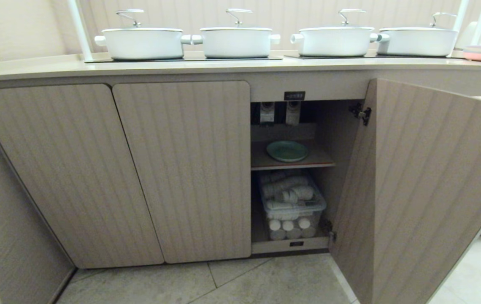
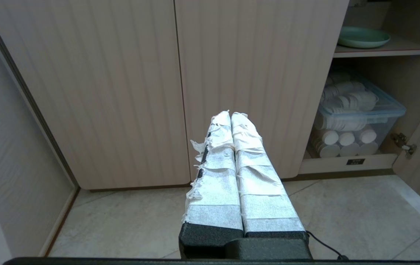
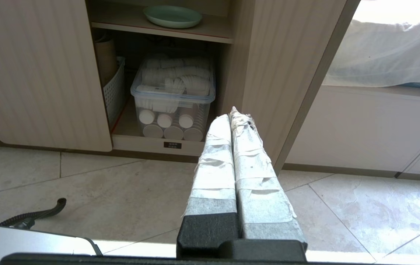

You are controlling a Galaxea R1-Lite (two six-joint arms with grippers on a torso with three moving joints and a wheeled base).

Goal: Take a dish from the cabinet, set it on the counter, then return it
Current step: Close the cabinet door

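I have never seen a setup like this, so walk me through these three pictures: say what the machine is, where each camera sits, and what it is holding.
This is a wheeled robot with two arms. The wide picture comes from its head, facing a counter carrying four white pots. Below, one cabinet stands open, with a green dish on its shelf and a clear bin of paper cups underneath. The other two pictures come from cameras on each wrist. They show the left gripper and right gripper, taped fingers pressed together, low above the floor. Neither holds anything.
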